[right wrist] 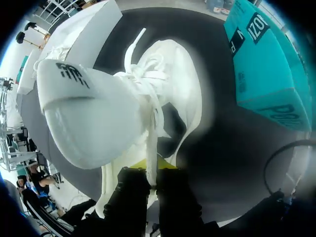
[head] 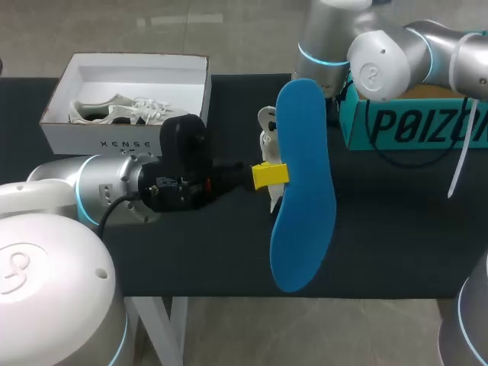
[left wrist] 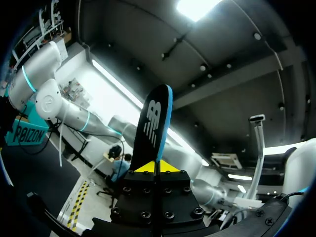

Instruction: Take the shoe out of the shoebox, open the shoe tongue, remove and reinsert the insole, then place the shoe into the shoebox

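Blue insole [head: 303, 191] aloft, white shoe [right wrist: 173, 84] beside

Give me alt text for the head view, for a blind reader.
The left claw grips a blue insole over the black table, half hiding a white shoe. Behind sit an open white shoebox and a teal box.

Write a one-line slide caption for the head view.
Left tool grips the blue insole over the black table; a white shoe lies in the white shoebox.
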You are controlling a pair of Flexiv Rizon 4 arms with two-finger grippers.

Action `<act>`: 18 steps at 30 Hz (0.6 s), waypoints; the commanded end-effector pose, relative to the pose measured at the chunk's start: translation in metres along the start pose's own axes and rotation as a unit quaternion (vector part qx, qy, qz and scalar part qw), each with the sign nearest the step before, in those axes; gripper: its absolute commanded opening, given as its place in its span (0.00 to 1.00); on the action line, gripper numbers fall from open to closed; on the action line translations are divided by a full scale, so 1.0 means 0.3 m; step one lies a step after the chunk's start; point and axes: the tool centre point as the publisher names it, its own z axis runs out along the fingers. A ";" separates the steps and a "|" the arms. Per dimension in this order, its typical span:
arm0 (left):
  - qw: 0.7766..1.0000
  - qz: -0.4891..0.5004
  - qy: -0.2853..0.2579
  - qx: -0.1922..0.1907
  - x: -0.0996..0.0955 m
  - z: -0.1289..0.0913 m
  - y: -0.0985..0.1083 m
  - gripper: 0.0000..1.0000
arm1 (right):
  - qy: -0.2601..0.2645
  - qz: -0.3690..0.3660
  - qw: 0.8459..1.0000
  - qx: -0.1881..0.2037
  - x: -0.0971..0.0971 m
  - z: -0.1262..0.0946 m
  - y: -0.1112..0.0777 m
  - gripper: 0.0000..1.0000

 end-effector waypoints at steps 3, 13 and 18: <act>1.000 0.000 0.001 0.001 -0.004 0.004 0.000 0.00 | 0.004 -0.011 1.000 0.006 -0.010 0.028 0.013 0.00; 1.000 0.000 0.001 0.001 -0.004 0.004 0.000 0.00 | 0.013 -0.004 1.000 0.026 -0.024 0.062 -0.003 1.00; 1.000 0.000 0.001 0.001 -0.004 0.004 0.000 0.00 | 0.117 -0.037 0.992 -0.039 -0.038 -0.059 -0.022 1.00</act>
